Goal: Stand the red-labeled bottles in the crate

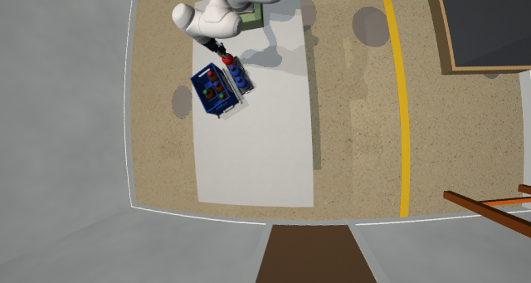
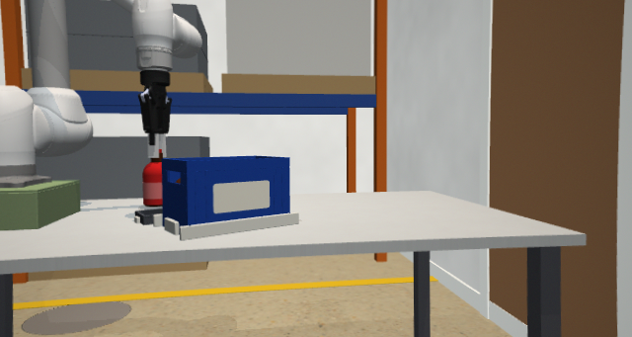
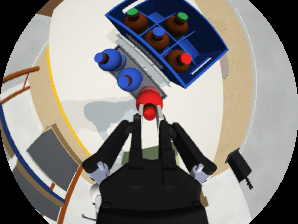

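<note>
My gripper (image 1: 223, 55) (image 2: 156, 147) (image 3: 149, 110) is shut on the neck of the red-labeled bottle (image 1: 227, 59) (image 2: 152, 184) (image 3: 149, 100). The bottle hangs upright, its base just above the dark tray (image 1: 250, 86) (image 2: 143, 217). Two blue-labeled bottles (image 1: 235, 70) (image 1: 241, 82) (image 3: 107, 60) (image 3: 129, 80) stand upright on the tray. Right beside the tray stands the blue crate (image 1: 227, 107) (image 2: 197, 189) (image 3: 200, 19), holding several brown bottles with coloured caps. In the exterior view the crate hides the blue-labeled bottles.
The crate rests on a pale grey base plate (image 2: 237, 225). The green block (image 1: 253, 21) (image 2: 35, 204) under the arm's base stands to the left of the tray. The white table's edge (image 2: 346, 250) runs along the front. Shelving stands behind the table.
</note>
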### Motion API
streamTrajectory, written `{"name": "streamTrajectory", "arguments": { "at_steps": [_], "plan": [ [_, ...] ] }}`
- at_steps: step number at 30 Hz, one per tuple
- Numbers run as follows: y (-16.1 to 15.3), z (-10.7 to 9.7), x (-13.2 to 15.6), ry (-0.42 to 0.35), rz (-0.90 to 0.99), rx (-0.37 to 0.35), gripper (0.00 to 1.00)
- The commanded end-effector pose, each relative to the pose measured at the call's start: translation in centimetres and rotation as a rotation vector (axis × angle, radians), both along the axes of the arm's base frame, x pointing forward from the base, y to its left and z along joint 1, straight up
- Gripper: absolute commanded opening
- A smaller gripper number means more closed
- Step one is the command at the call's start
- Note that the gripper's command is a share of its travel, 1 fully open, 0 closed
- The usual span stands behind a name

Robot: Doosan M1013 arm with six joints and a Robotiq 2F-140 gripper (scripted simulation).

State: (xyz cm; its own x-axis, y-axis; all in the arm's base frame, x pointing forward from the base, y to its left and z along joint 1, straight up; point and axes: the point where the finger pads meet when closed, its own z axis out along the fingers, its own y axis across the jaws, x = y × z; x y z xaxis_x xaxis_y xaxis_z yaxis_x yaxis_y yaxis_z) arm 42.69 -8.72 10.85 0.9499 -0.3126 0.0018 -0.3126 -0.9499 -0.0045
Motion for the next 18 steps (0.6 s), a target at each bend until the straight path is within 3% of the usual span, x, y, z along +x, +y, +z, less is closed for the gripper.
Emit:
{"name": "streamTrajectory", "arguments": {
  "at_steps": [1, 18],
  "plan": [
    [0.0, 0.09, 0.0, 0.0, 0.0, 0.0, 0.0],
    [0.0, 0.24, 0.01, 0.0, 0.0, 0.0, 0.0]
  ]
}}
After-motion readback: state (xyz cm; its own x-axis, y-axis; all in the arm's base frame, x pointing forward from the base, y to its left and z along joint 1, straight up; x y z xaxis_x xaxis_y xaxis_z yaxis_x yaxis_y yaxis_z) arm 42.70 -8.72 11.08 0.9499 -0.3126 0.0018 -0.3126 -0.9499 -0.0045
